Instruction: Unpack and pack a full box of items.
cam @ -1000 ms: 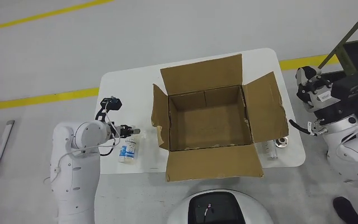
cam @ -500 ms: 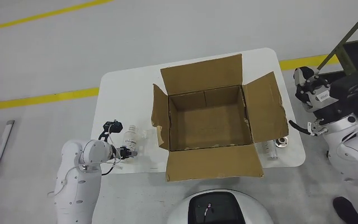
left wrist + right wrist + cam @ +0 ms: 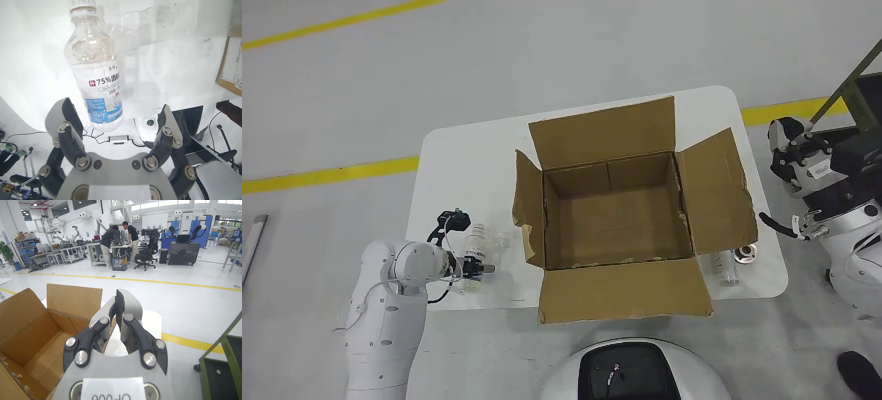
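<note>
The open cardboard box [image 3: 614,215] stands mid-table with nothing inside it. A clear bottle with a white cap and a blue-and-white label [image 3: 98,79] rests on the white table [image 3: 457,160] left of the box, base at the table's near edge. My left gripper [image 3: 116,106] is open, one finger on each side of the bottle's base, not pressing it; from above the left gripper [image 3: 466,243] is at the bottle [image 3: 478,240]. My right gripper [image 3: 118,306] is shut on nothing, off the table's right side beside the box [image 3: 37,321].
A crumpled clear plastic bag [image 3: 136,26] lies just past the labelled bottle, toward the box. A small bottle [image 3: 724,266] and a round metal piece [image 3: 745,252] lie on the table right of the box. Box flaps are spread outward on all sides.
The left arm has come down toward the table's near-left edge. The bottle has stayed in place and now sits between the open fingers. The right arm barely moved.
</note>
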`<state>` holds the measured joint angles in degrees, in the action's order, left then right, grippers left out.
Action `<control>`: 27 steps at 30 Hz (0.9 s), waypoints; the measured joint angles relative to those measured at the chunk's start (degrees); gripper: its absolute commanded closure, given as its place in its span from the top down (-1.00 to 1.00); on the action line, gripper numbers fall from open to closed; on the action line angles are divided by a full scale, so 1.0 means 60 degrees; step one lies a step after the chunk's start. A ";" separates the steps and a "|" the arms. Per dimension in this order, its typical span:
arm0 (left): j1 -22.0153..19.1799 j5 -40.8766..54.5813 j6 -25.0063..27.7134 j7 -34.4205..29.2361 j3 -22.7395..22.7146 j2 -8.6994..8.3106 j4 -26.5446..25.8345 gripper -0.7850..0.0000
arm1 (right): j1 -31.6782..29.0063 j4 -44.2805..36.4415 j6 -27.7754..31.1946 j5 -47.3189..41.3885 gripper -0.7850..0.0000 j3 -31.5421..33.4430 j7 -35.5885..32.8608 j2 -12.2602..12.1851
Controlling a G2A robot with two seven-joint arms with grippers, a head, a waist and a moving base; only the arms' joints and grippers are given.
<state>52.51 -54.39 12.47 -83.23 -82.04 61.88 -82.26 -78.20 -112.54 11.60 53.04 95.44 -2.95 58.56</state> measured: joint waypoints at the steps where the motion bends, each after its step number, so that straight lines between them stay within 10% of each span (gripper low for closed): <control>1: -0.0059 -0.0064 0.0055 0.0051 0.0049 -0.0006 0.0094 1.00 | 0.0003 0.0010 -0.0002 0.0002 -1.00 0.0001 -0.0009 0.0005; 16: -0.0554 0.0077 0.0375 0.0331 0.0631 -0.0057 0.0992 1.00 | 0.0106 0.0165 -0.0074 0.0098 -1.00 -0.0032 -0.0116 0.0085; 27: -0.0622 -0.0078 0.0372 0.0539 0.0968 -0.0107 0.1267 -0.59 | 0.0109 0.0214 -0.0118 0.0183 -1.00 0.0015 -0.0183 0.0137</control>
<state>48.78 -54.86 14.70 -80.00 -76.23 61.24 -74.66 -77.54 -111.26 10.89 54.14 95.53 -4.05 59.38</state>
